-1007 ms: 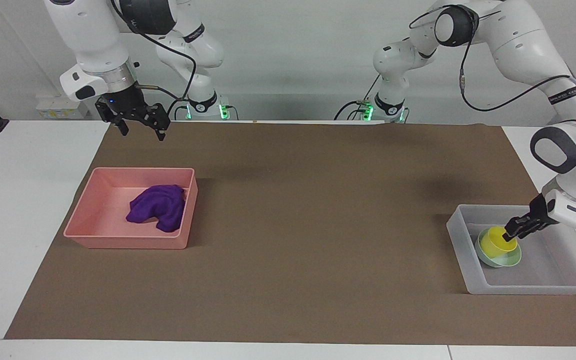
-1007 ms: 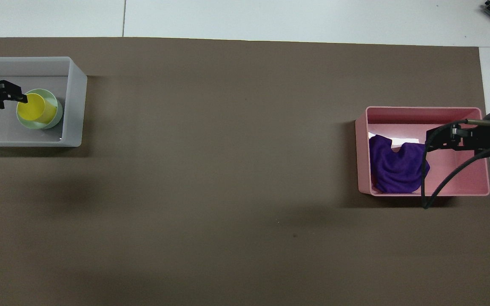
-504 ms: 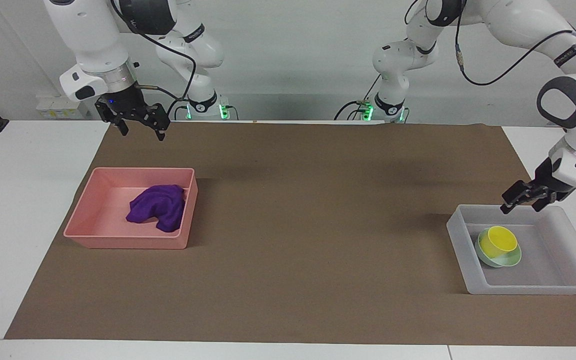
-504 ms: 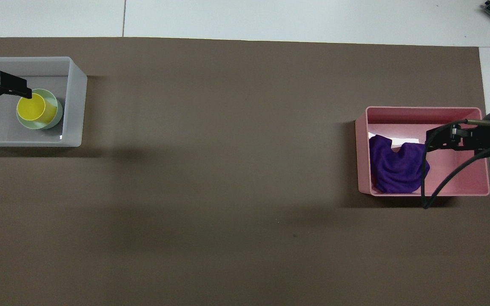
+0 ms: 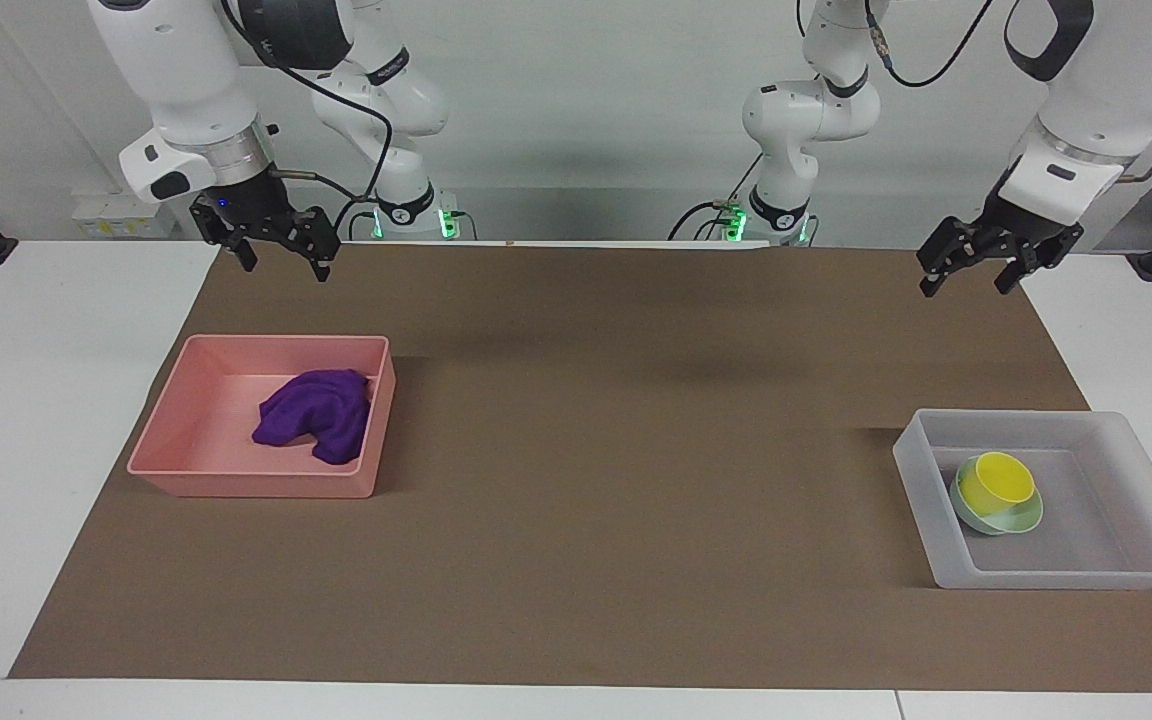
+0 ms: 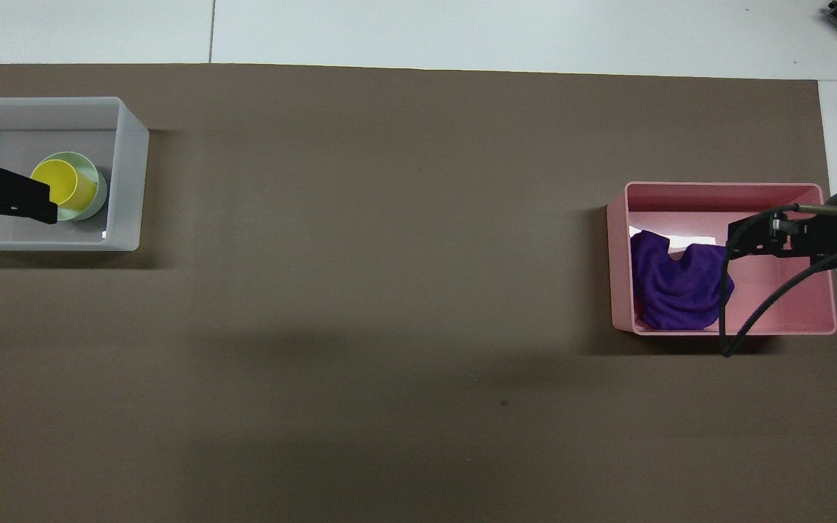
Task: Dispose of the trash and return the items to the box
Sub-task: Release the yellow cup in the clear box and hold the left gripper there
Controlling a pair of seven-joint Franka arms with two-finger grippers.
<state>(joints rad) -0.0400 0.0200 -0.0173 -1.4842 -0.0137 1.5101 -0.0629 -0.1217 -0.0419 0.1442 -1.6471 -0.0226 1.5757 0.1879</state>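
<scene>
The yellow cup (image 5: 996,482) sits tilted in the mint-green bowl (image 5: 1024,520) inside the translucent box (image 5: 1036,577) at the left arm's end of the mat. My left gripper (image 5: 966,284) is open and empty, raised high above the box. In the overhead view it (image 6: 8,203) overlaps the box (image 6: 135,174), beside the cup (image 6: 62,181) and bowl (image 6: 100,197). The purple rag (image 5: 316,415) lies in the pink tray (image 5: 236,485). My right gripper (image 5: 286,268) is open and empty, waiting raised over the pink tray (image 6: 789,330), beside the rag (image 6: 676,283) in the overhead view (image 6: 753,236).
A brown mat (image 5: 636,450) covers most of the white table (image 5: 46,420). The pink tray stands at the right arm's end and the translucent box at the left arm's end. A cable hangs from the right wrist over the pink tray.
My left gripper let go of the cup, left it in the bowl in the box, and rose well above the box. The right arm has not moved.
</scene>
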